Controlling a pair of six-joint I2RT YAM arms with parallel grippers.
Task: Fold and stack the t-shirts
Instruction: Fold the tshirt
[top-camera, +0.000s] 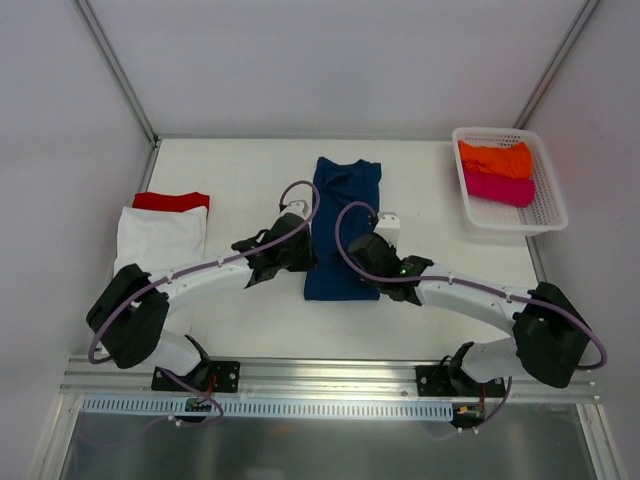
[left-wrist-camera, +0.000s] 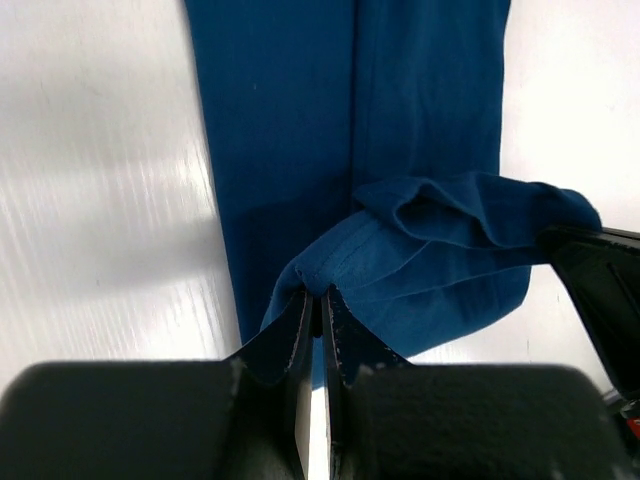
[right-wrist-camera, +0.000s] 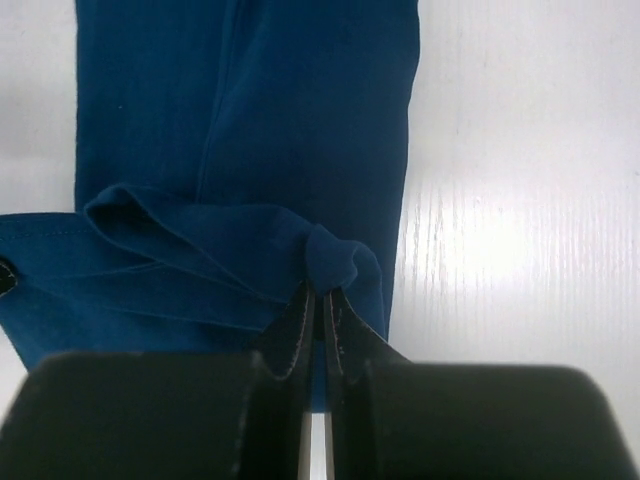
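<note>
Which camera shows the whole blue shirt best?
The top view: the blue shirt shows whole there, end to end. The left wrist view shows only its near end, one corner pinched in shut jaws. The right wrist view shows the other near corner, pinched too.

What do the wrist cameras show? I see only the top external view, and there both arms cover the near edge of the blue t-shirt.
Observer: The left tool is shut on the near edge of the blue t-shirt, at one corner.
Operator: And the other one?
Observer: The right tool is shut on the same edge, and cloth bunches over its tips.
Operator: Is the edge lying flat?
Observer: No, it is raised and sags in loose folds between the two tools.
</note>
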